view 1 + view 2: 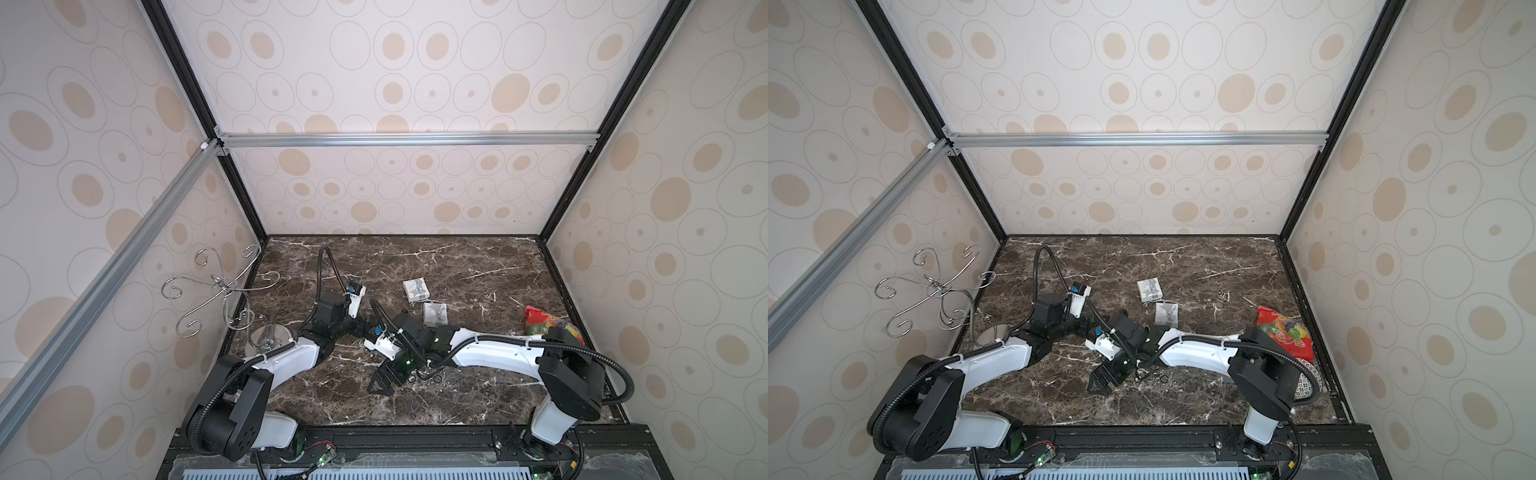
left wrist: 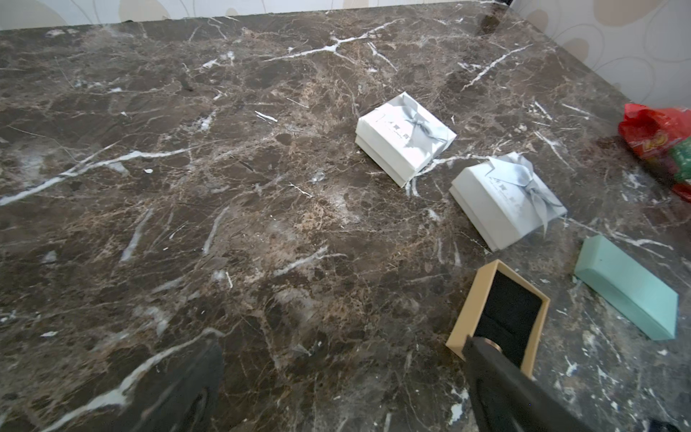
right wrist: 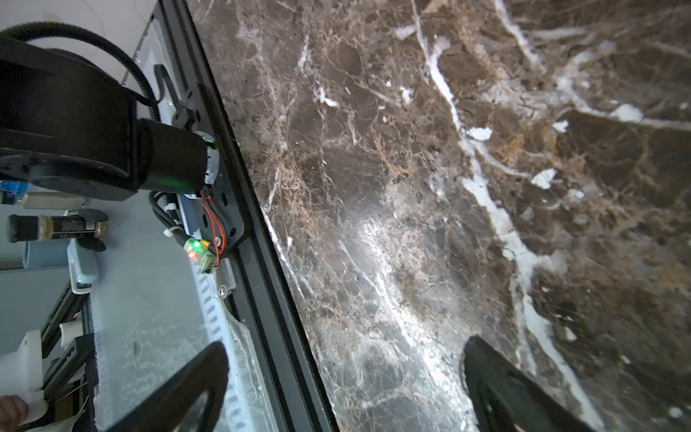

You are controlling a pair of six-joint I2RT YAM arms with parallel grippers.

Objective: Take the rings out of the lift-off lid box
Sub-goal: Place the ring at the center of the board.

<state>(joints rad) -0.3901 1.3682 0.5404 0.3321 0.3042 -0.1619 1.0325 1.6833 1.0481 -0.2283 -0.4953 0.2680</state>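
The right gripper (image 1: 384,381) is spread wide and empty over the bare marble table (image 1: 478,266). The rings (image 1: 1152,377) lie flat just beside its wrist, back from the fingertips, so this arm is the nearer. The left gripper (image 2: 342,359) is also wide open and empty, one fingertip over the near end of the open tan box (image 2: 501,318); a small metal rim shows there, ring or not unclear.

The dark marble table (image 1: 457,266) fills the lower middle of both top views. Near its centre lie a white ribboned box (image 1: 415,289) and a second white box (image 1: 435,313). A red snack bag (image 1: 544,322) is at right and a wire stand (image 1: 269,336) at left. Small dark rings (image 1: 1163,378) lie toward the front. An open tan box (image 2: 501,318) and a teal box (image 2: 628,288) sit near the white ones.
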